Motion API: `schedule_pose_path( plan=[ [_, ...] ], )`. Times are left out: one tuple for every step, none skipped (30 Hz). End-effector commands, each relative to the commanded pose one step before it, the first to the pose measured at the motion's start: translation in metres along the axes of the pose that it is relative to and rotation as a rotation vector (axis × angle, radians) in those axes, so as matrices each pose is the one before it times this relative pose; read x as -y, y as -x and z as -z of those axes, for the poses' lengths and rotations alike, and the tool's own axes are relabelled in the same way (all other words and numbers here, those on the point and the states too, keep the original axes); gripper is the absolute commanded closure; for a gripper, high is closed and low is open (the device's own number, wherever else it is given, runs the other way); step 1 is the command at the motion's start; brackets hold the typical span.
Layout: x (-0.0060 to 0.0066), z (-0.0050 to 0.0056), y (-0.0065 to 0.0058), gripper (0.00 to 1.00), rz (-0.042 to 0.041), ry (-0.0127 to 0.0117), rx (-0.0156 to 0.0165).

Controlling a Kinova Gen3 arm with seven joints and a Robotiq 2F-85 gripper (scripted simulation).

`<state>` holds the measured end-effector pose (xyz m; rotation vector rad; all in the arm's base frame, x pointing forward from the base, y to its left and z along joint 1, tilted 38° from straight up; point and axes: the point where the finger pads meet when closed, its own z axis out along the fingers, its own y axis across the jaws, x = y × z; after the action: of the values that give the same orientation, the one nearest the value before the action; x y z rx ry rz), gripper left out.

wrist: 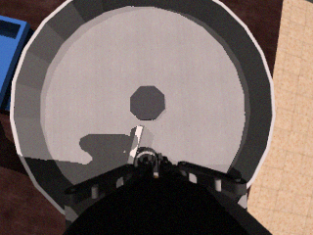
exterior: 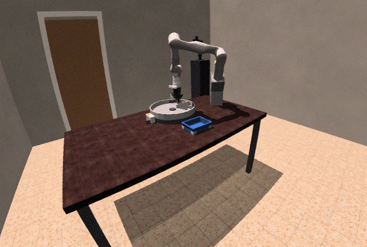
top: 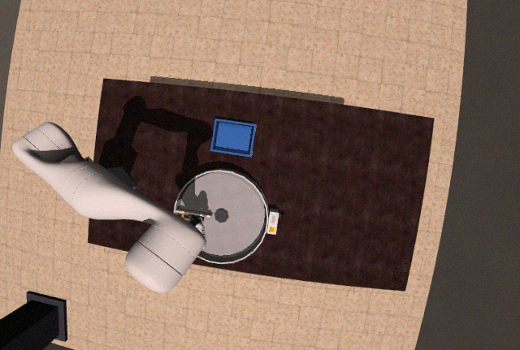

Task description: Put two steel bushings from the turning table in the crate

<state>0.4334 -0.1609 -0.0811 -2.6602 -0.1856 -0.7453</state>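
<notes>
One small ring-shaped thing sits pinched at the tip of my gripper (wrist: 147,164) in the wrist view, nearest the camera; I read it as a steel bushing (wrist: 146,157), so the fingers are closed narrow on it, not empty. It's held just above the disc of the turning table (wrist: 29,162), on the near side of the dark hub (wrist: 147,103), with a pale sliver beside it that I can't identify. Other small bushings, some brass-coloured, show on the disc by my gripper in the top view, but I can't tell what else is left to sort. Handling guess: steel means dense for its size, rigid, smooth and a bit slippery, no crush risk, so a firm pinch is fine; across the outer wall looks like the way it's taken now, and a slip or twist out of the pads is my main worry on a fast swing. Farther out in the wrist view, past the table's rim on the left, the blue crate (wrist: 9,54) pokes in; from the top view the crate (top: 232,137) sits on the brown table (top: 357,195) just beside the turning table (top: 262,195), apart from it, and looks empty. Carry should be short.
</notes>
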Motion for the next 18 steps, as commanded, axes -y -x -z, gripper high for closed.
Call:
schedule_pose_path(
  plan=[
    [-0.00082, 0.00728, -0.00010, 1.00, -0.00462, 0.00237, -0.00150],
    [0.00000, 0.00000, 0.00000, 1.00, 0.00000, 0.00000, 0.00000],
    [0.00000, 0.00000, 0.00000, 1.00, 0.00000, 0.00000, 0.00000],
    [0.00000, 0.00000, 0.00000, 1.00, 0.00000, 0.00000, 0.00000],
    [0.00000, 0.00000, 0.00000, 1.00, 0.00000, 0.00000, 0.00000],
    [0.00000, 0.00000, 0.00000, 1.00, 0.00000, 0.00000, 0.00000],
    [0.00000, 0.00000, 0.00000, 1.00, 0.00000, 0.00000, 0.00000],
    [0.00000, 0.00000, 0.00000, 1.00, 0.00000, 0.00000, 0.00000],
    [0.00000, 0.00000, 0.00000, 1.00, 0.00000, 0.00000, 0.00000],
    [0.00000, 0.00000, 0.00000, 1.00, 0.00000, 0.00000, 0.00000],
    [0.00000, 0.00000, 0.00000, 1.00, 0.00000, 0.00000, 0.00000],
    [0.00000, 0.00000, 0.00000, 1.00, 0.00000, 0.00000, 0.00000],
    [0.00000, 0.00000, 0.00000, 1.00, 0.00000, 0.00000, 0.00000],
    [-0.00102, -0.00080, -0.00063, 1.00, 0.00621, 0.00197, 0.00050],
    [0.00000, 0.00150, 0.00000, 1.00, -0.00013, 0.00005, 0.00000],
    [0.00000, 0.00150, 0.00000, 1.00, -0.00013, 0.00005, 0.00000],
    [0.00000, 0.00150, 0.00000, 1.00, -0.00013, 0.00005, 0.00000],
    [0.00000, 0.00150, 0.00000, 1.00, -0.00013, 0.00005, 0.00000]
  ],
)
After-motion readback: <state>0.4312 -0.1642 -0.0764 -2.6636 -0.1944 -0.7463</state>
